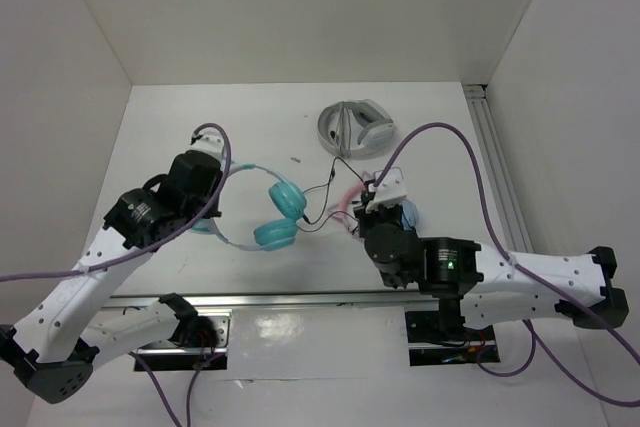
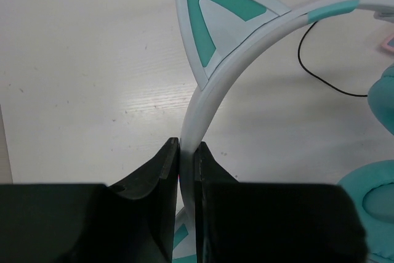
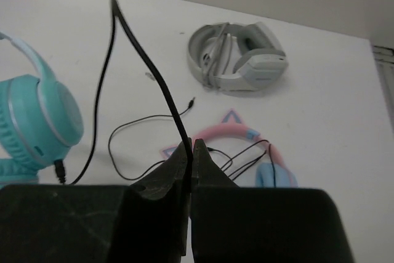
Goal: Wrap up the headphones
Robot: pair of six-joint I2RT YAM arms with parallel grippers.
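Two claws hold the teal headphones (image 1: 277, 215) above the worktop (image 1: 260, 112): the left claw (image 2: 186, 152) clamps the whitish headband (image 2: 209, 90) below a cat ear (image 2: 215, 23), and the right claw (image 3: 189, 152) pinches the raised black cable (image 3: 141, 53). Grey-white folded headphones (image 1: 357, 129) and, apparently, a pink pair (image 3: 231, 132) lie nearby.

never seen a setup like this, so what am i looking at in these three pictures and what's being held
Two robot arms are bolted at the near edge of a table. One picture looks down from above; the other two come from cameras on each wrist, so the dark shapes at the bottom are that arm's own fingers. The left gripper is shut on the headband of the teal cat-ear headphones. The right gripper pinches their thin black cable. Lying on the table: grey-white folded headphones and a pink-and-blue pair.
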